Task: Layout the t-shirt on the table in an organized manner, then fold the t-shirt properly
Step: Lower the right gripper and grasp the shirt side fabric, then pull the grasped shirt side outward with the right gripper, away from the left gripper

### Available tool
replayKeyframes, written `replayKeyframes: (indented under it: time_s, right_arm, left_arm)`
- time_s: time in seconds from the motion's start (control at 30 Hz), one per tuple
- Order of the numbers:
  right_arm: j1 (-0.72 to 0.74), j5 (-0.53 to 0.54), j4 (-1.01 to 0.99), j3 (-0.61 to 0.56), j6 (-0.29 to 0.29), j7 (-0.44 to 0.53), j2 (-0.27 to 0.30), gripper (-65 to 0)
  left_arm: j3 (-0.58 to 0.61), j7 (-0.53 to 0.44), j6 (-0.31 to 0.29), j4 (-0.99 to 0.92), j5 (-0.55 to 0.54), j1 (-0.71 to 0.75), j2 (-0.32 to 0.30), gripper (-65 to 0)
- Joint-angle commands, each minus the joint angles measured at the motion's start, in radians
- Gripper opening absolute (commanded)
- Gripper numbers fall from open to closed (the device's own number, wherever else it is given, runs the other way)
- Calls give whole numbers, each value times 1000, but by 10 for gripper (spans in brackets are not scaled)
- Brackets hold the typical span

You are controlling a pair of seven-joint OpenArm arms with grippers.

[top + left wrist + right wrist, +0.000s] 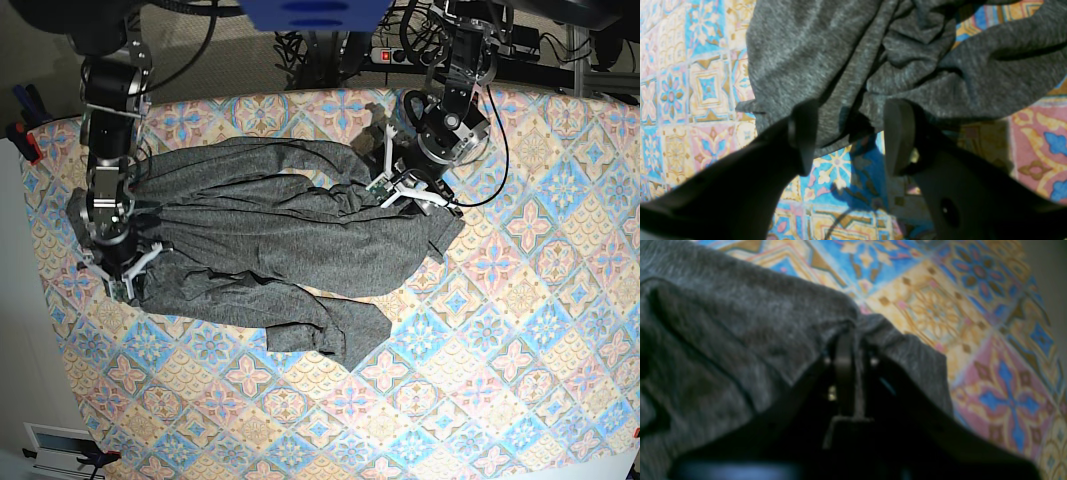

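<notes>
Base view shows the t-shirt (270,240), dark heather grey and heavily wrinkled, lying in a loose heap across the upper left part of the counter (520,330). Long folds run across it from side to side, and one flap trails down toward the middle of the patterned cloth, ending in a rounded lobe. Its far edge sits near the counter's back rim.

At the shirt's left end in that view, the right pincer (118,272) points down into the fabric. From the right wrist view, its jaws are pressed together on a ridge of grey cloth (750,326), with the knit bunching up at the pinch (853,340) and draping down both sides; the picture is blurred, but the cloth clearly passes between the jaws. Tiled pattern of the counter (973,323) lies bare beyond it.

At the shirt's right end in the base view, the left pincer (405,185) sits over the crumpled edge. From the left wrist view, its jaws stand spread (848,136), with the hem of the shirt (826,66) lying between and just past the tips; one dark fingertip (803,133) overlaps the fabric edge, the other (898,133) stands beside it. Nothing is pinched there. Blue and cream tiles (836,173) show between the jaws below the hem.
</notes>
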Motion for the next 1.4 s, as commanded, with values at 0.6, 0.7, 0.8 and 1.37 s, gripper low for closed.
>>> replayKeyframes:
  time_s: [0.6,0.7,0.8,1.37]
  right_arm:
    - [152,-49,-16,250,36,-105,-8,-650]
    - [152,-49,-16,250,36,-105,-8,-650]
    - [152,-49,-15,251,35,-79,-8,-650]
    - [83,-49,120,251,30,-26,-10,-370]
  left_arm:
    - [-6,-15,9,19,-2,-7,0,-335]
    - [-6,-15,9,19,-2,-5,0,-335]
    - [-6,-15,9,19,-2,-5,0,-335]
    - [-6,-13,9,16,-1,-5,22,-335]
